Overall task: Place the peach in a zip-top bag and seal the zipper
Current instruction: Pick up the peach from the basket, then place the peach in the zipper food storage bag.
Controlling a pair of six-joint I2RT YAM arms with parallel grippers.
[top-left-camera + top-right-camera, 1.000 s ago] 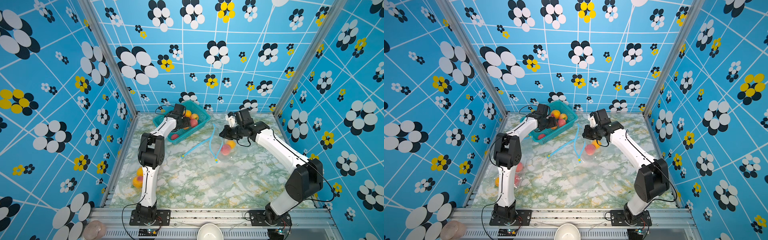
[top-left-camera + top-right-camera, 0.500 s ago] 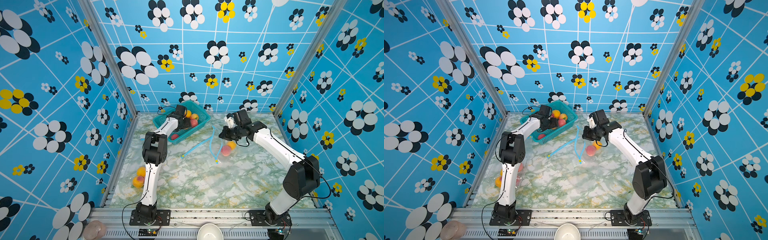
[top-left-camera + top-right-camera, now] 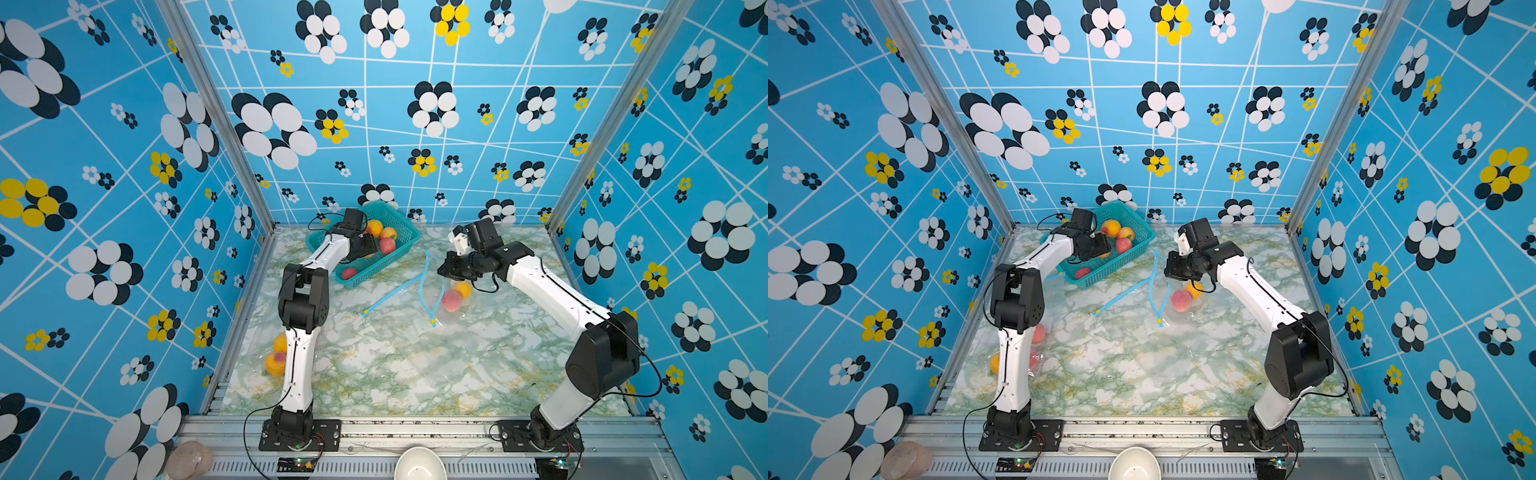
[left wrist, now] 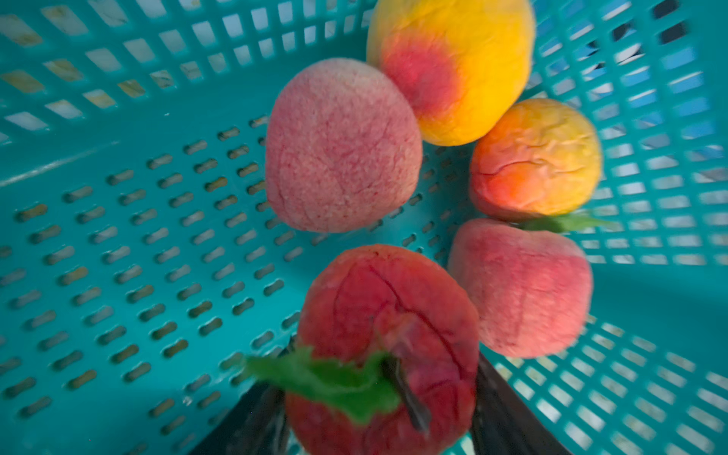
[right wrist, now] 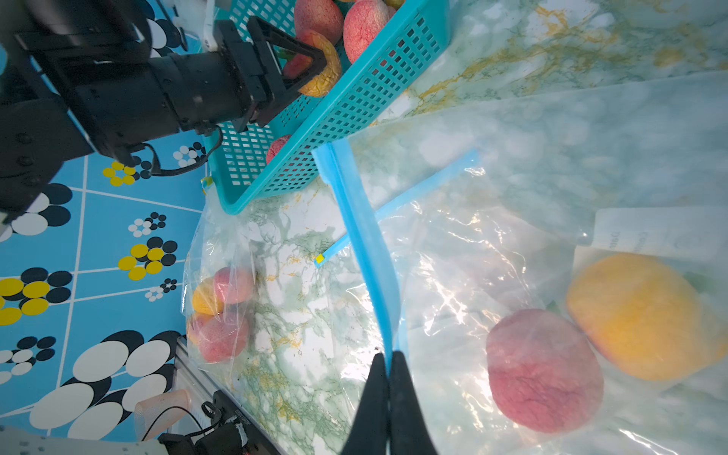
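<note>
1. In both top views, the left gripper [image 3: 370, 248] was down in the basket [image 3: 376, 270], upper centre, reaching for fruit. The right gripper [image 3: 442, 270] held the zip-top bag [image 3: 446, 318] up by its rim, likely to hold its mouth open.
2. Left wrist: jaws straddled a red, leafed peach [image 4: 388, 315], low centre. Clamped or not, I couldn't tell.
3. Right wrist: jaws were pinched on the zipper strip [image 5: 364, 236]. Two fruits [image 5: 543, 370] were already inside, lower right.

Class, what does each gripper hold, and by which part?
The right gripper pinches the zip-top bag by its blue zipper strip. The left gripper straddles a red peach; its grip cannot be told.
</note>
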